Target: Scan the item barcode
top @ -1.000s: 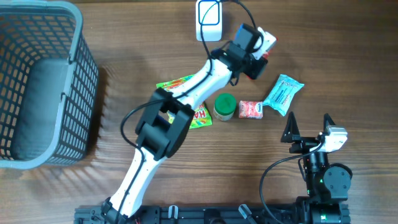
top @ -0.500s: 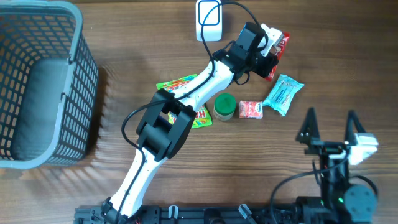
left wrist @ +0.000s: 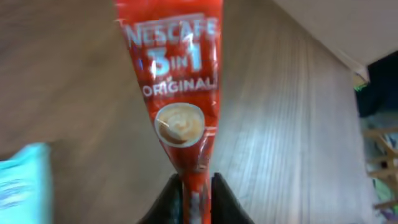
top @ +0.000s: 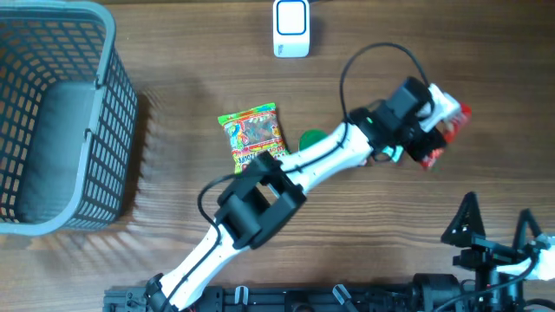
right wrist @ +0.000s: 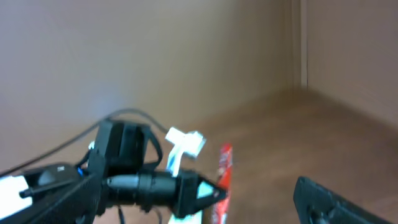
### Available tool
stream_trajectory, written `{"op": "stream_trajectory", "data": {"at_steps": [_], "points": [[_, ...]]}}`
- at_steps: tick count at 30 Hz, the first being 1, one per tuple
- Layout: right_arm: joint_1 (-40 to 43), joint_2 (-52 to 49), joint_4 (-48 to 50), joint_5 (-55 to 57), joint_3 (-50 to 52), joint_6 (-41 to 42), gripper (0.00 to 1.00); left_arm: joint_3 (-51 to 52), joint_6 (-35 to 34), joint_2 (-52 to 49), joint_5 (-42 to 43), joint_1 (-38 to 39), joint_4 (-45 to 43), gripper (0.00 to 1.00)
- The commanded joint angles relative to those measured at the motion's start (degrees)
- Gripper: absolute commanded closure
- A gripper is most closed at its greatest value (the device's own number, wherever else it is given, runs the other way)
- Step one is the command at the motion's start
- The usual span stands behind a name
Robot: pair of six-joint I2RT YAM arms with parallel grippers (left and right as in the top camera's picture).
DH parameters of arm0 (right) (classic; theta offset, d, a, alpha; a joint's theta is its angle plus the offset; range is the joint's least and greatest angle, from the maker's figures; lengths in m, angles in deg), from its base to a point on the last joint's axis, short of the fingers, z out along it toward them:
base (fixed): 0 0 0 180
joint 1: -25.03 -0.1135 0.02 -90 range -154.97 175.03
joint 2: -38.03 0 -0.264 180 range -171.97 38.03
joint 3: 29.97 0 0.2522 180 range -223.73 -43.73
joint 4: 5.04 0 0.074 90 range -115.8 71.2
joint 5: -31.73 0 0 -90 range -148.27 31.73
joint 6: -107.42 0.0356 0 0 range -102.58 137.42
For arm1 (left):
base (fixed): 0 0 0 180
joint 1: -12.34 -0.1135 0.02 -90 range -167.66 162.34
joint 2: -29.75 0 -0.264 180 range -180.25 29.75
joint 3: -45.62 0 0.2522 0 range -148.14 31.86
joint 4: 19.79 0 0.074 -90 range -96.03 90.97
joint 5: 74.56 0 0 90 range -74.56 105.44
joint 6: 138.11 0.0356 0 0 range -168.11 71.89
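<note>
Soft, even light overhead; faint shadow beside the basket (top: 52,113). Ahead of the left jaws the sachet (left wrist: 177,93) is slightly blurred, tabletop (left wrist: 267,143) sheen to their right. Right wrist view dim, soft.

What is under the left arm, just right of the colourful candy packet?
Only the edge of a green lid shows beneath the left arm. The arm covers the rest of it, so whatever else lies under there cannot be seen.

Glossy red foil sachet (left wrist: 177,93), matt wood-grain table (top: 364,243), grey plastic basket (top: 121,113).
</note>
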Motion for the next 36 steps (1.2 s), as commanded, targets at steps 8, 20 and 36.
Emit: {"op": "stream_trajectory", "data": {"at_steps": [8, 20, 36], "points": [[-0.17, 0.20, -2.10, -14.19, -0.09, 8.66, 0.00, -0.85, -2.99, 5.03, -4.63, -9.31, -0.50, 0.00], [-0.17, -21.49, 1.77, 5.46, 4.50, 30.27, 0.00, -0.85, 12.07, 28.37, -11.02, -17.79, 20.44, 0.00], [11.37, -94.16, -17.07, -6.58, -25.62, 9.33, 0.00, -0.85, 13.97, 50.38, -12.13, -28.74, 32.89, 0.00]]}}
